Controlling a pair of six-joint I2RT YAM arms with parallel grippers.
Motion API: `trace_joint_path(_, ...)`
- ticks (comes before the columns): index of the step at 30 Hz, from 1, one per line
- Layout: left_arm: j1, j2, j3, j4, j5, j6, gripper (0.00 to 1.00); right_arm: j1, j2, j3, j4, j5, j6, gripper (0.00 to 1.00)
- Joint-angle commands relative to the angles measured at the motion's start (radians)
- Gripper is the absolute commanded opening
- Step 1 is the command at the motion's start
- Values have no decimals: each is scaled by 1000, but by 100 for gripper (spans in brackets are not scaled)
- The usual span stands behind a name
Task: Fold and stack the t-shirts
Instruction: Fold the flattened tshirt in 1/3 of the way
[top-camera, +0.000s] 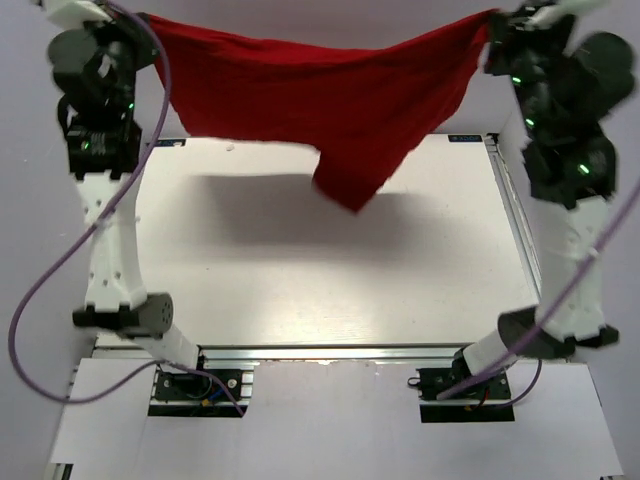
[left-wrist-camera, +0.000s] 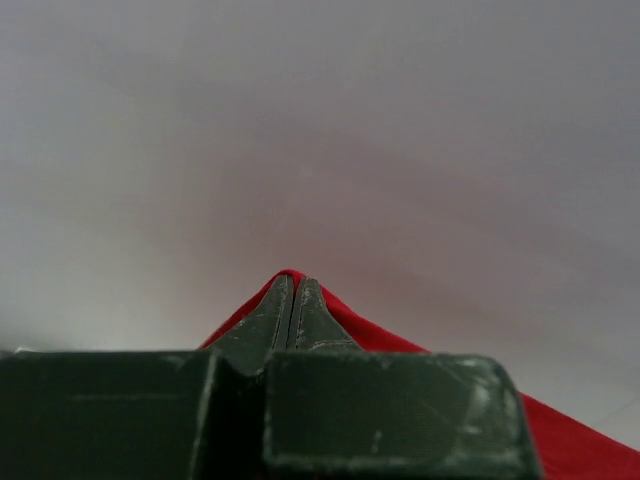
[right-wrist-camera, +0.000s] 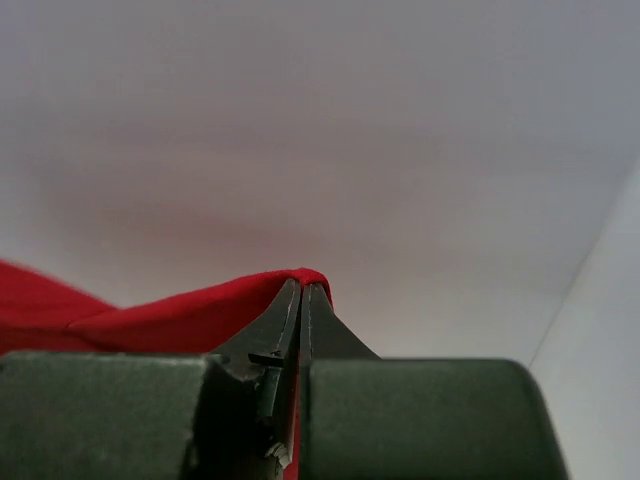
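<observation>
A bright red t-shirt (top-camera: 320, 95) hangs stretched in the air between both raised arms, sagging in the middle, with a loose part dangling lowest (top-camera: 350, 185) above the white table. My left gripper (top-camera: 148, 20) is shut on its upper left corner; in the left wrist view the closed fingertips (left-wrist-camera: 293, 285) pinch red cloth (left-wrist-camera: 380, 335) that falls away to the right. My right gripper (top-camera: 492, 20) is shut on the upper right corner; in the right wrist view the tips (right-wrist-camera: 303, 290) clamp cloth (right-wrist-camera: 170, 315) that runs off to the left.
The white table (top-camera: 300, 270) lies below the hanging cloth, its metal front rail (top-camera: 330, 352) near the arm bases. Purple cables (top-camera: 40, 290) loop beside both arms. Both wrist views face a plain pale wall.
</observation>
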Motion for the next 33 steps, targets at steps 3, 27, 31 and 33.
trace_joint_path(3, 6, -283, -290, 64, -10, 26, 0, 0, -169, -209, 119, 32, -36, 0)
trace_joint_path(27, 6, -1009, -1757, -135, 2, -351, 0, 3, -820, -1373, -466, -160, 429, 0)
trace_joint_path(31, 6, -972, -1809, -151, 20, -362, 0, 3, -812, -1473, -521, -230, 483, 0)
trace_joint_path(33, 6, -963, -1818, -155, 22, -377, 0, 1, -812, -1530, -526, -235, 492, 0)
